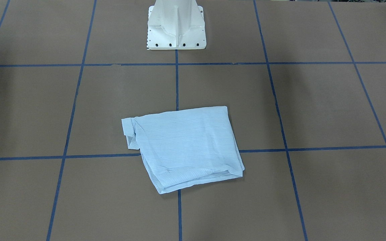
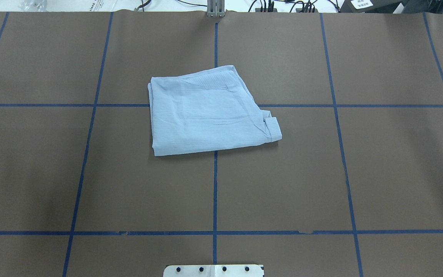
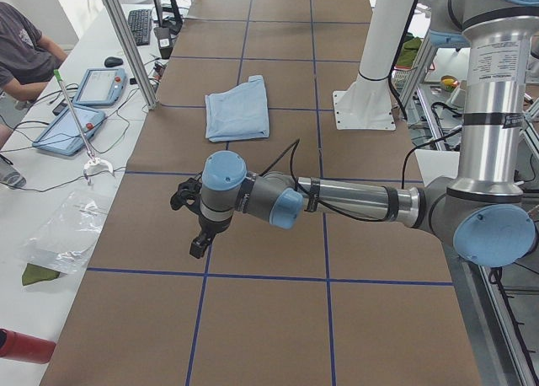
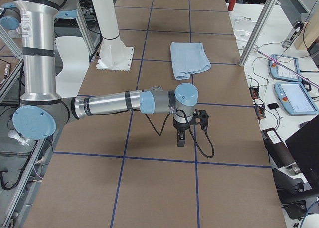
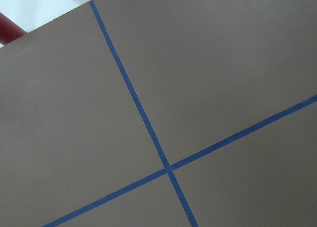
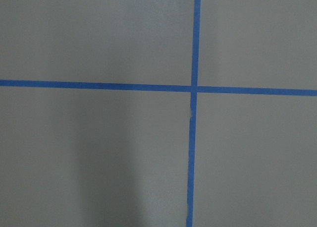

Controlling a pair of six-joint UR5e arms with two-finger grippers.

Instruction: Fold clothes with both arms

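Observation:
The pale-blue striped shirt lies folded into a rough rectangle near the table's middle, with a cuff sticking out at one corner. It also shows in the exterior left view and the exterior right view. The left gripper hangs over bare table, well away from the shirt, and shows only in the exterior left view. The right gripper hangs over bare table towards the other end and shows only in the exterior right view. I cannot tell whether either is open or shut. Both wrist views show brown table and blue tape, the left one also a white surface and the red cylinder at its top left corner.
The white pedestal base stands at the robot's side of the table. Blue tape lines divide the brown surface into squares. An operator, tablets, a plastic bag and a red cylinder are beside the table.

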